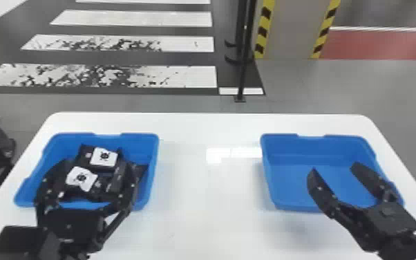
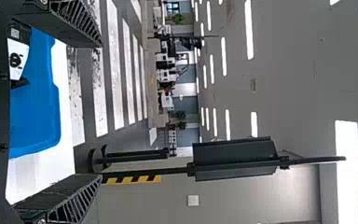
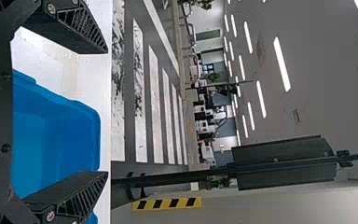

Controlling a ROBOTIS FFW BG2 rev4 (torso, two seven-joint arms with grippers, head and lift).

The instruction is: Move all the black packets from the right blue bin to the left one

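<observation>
On a white table [image 1: 207, 207], likely light, soft black packets [image 1: 104, 158], best pinched mid-body, are held in the left blue plastic bin [image 1: 140, 142], left black gripper [image 1: 94, 164] opened above it, right black gripper [image 1: 333, 167] opened well rightward.

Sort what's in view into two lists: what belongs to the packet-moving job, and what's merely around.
Job:
- black packets in the left bin
- right bin
- left gripper, right gripper

Merely around:
- white table
- black post
- pillar with yellow-and-black edges
</observation>
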